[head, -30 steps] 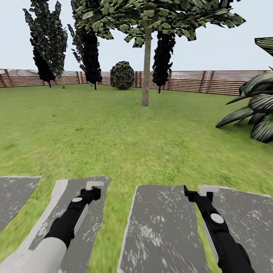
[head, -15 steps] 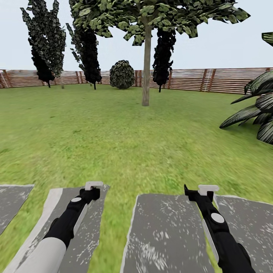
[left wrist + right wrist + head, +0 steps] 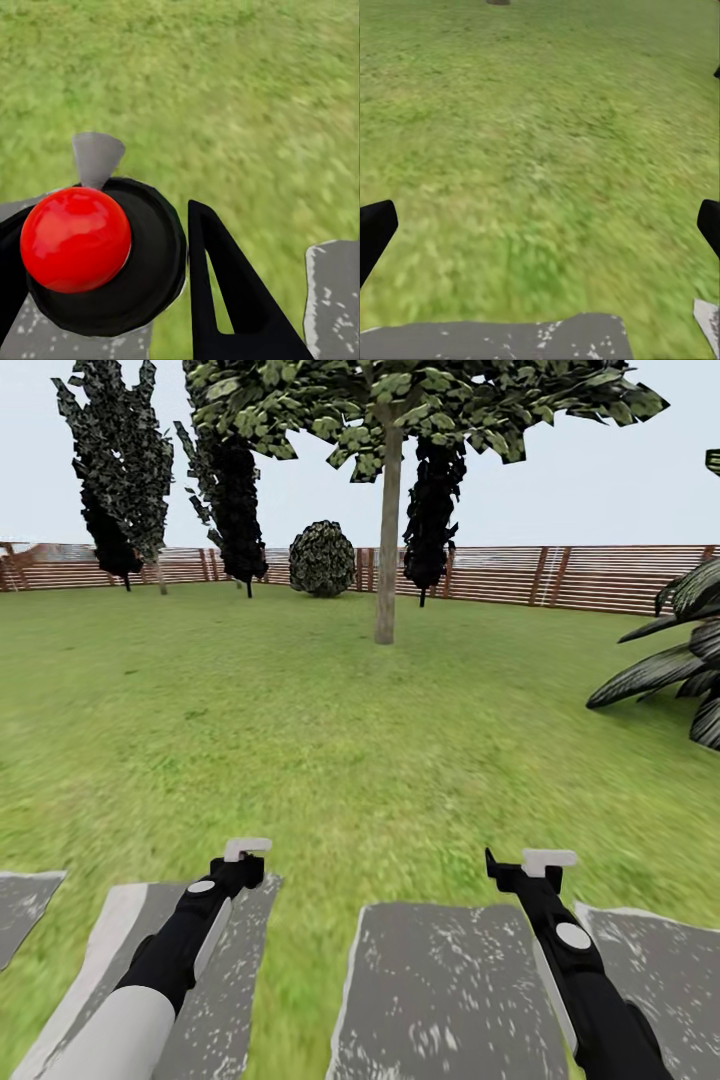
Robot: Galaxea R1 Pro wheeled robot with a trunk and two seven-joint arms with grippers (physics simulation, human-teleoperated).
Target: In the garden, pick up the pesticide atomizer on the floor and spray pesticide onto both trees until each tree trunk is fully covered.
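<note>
The tree trunk (image 3: 388, 540) stands upright straight ahead across the lawn, well beyond both hands, slightly nearer the right hand's (image 3: 548, 859) line; right hand spread and empty; left hand (image 3: 247, 849): cannot tell; atomizer in view between the left hand's fingers.

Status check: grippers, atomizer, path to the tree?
Left gripper state unclear, right gripper open with nothing between the fingers. Atomizer spotted at the left gripper. Tree trunk ahead across open lawn; broad-leaved plant off right.
</note>
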